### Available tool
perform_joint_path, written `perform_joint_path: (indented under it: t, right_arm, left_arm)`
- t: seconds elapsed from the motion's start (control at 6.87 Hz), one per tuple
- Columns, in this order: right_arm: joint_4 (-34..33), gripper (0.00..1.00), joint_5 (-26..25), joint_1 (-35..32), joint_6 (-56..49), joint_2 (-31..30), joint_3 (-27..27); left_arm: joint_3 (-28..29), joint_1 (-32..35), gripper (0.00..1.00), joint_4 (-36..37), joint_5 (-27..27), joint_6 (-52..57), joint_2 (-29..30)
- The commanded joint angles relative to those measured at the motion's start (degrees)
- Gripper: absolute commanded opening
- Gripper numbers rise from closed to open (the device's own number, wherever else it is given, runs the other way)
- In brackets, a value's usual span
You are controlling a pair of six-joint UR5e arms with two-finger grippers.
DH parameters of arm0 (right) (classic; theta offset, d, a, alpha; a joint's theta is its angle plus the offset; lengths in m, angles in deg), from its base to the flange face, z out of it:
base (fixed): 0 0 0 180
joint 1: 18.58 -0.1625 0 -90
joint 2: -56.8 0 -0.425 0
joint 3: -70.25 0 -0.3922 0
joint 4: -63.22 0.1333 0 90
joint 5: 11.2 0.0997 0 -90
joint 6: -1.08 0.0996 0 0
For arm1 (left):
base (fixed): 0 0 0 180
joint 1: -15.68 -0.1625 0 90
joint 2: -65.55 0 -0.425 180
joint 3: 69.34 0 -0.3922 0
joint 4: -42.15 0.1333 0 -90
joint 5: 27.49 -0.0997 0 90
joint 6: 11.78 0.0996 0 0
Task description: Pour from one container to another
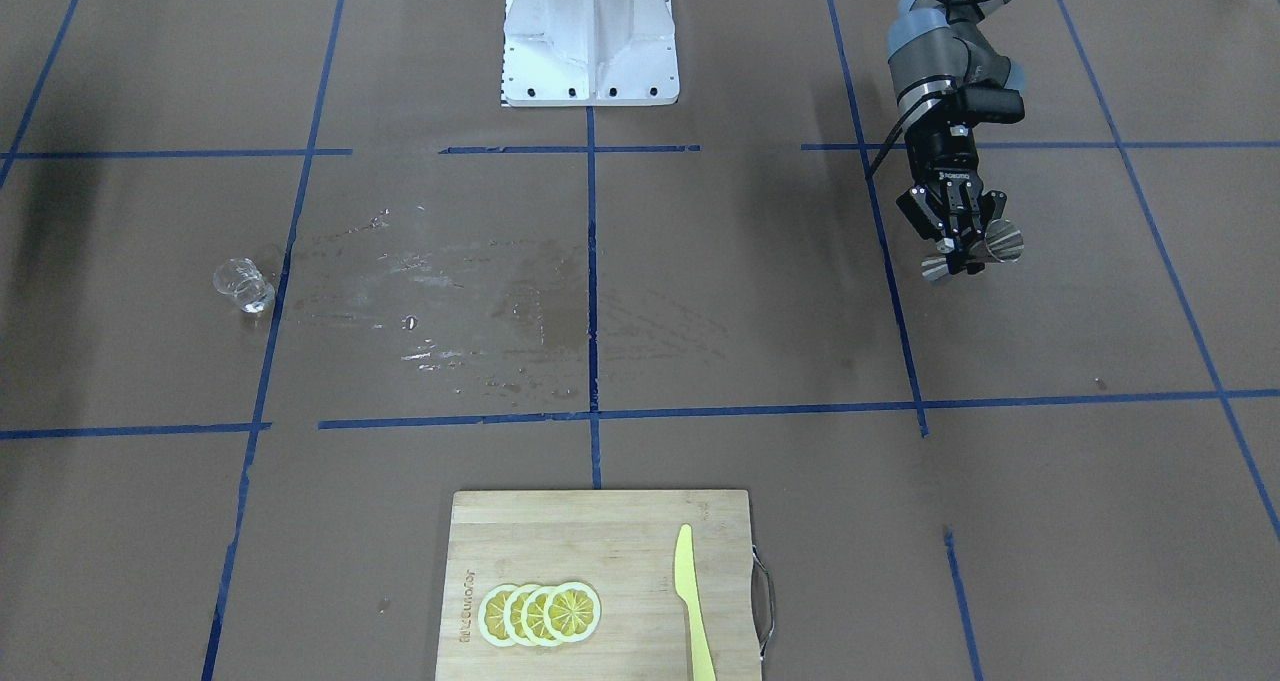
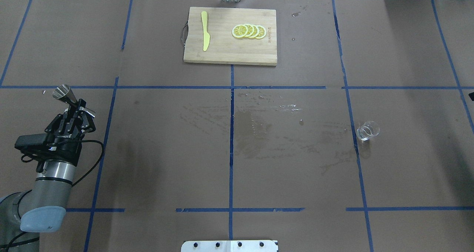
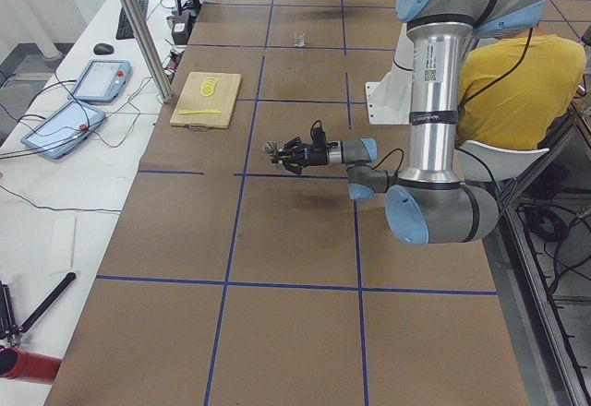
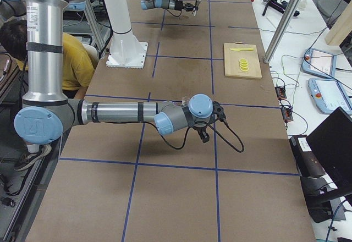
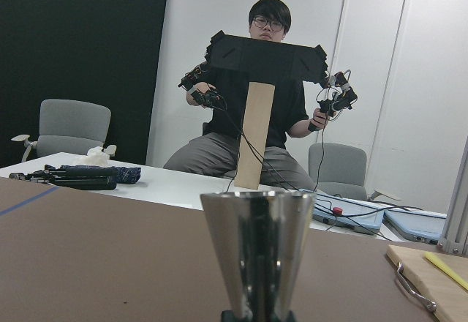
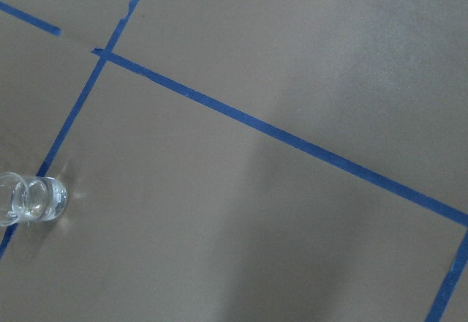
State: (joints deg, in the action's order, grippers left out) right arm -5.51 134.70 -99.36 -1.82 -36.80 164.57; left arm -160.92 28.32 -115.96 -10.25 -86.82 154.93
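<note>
**jigger at the left, glass at the right, wet paper between**

the tabletop point(image 2: 166, 163) is covered with brown paper and divided by blue tape lines point(image 2: 231, 152) into big squares. in the middle squares there is a wet patch point(image 2: 255, 133) with shiny streaks and drops. the left wrist view shows a room with white walls, grey chairs and a seated person point(image 5: 267, 110) with a controller in each hand. in the side view a white side table point(image 3: 55, 194) with tablets runs along the tabletop, and a person in a yellow shirt point(image 3: 512, 83) sits behind the robot.

in the overhead view, at the far left, the left gripper point(image 2: 78, 109) has its jaws closed on the narrow waist of a metal jigger point(image 2: 63, 93). the jigger is upright, with the wide cone on top, and is held above the paper. its inside is not visible.

at the far edge, near the middle, lies a wooden cutting board point(image 2: 229, 50). it carries a yellow knife point(image 2: 204, 35) and a row of overlapping lemon slices point(image 2: 249, 31).

at the right, just beside a tape line, is a small clear glass point(image 2: 367, 130), well apart from the jigger. the wet patch lies between them. i cannot tell if the glass stands or lies.

the right gripper point(image 4: 204, 135) shows only in a side view, low over the paper. its jaws stand open.
</note>
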Motion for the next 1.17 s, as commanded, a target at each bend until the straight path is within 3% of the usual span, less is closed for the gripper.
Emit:
perform_joint_path:
  t: [0.0,0.15,0.44,0.58,1.02]
  right_arm:
    - [0.00,1.00,0.00,0.00,0.00,0.08,-0.28]
    - [0.00,1.00,0.00,0.00,0.00,0.08,-0.28]
    - [0.00,1.00,0.00,0.00,0.00,0.08,-0.28]
    - [0.00,1.00,0.00,0.00,0.00,0.08,-0.28]
    - [0.00,1.00,0.00,0.00,0.00,0.08,-0.37]
  left_arm:
    - [0.00,0.01,0.01,-0.01,-0.01,0.06,0.00]
    - [-0.09,0.01,0.07,-0.09,-0.01,0.06,0.09]
    - [0.08,0.10,0.05,-0.01,-0.01,0.50,0.00]
    - [0.09,0.10,0.14,-0.01,-0.01,0.42,0.00]
    - [0.09,0.10,0.24,-0.01,-0.01,0.50,0.09]
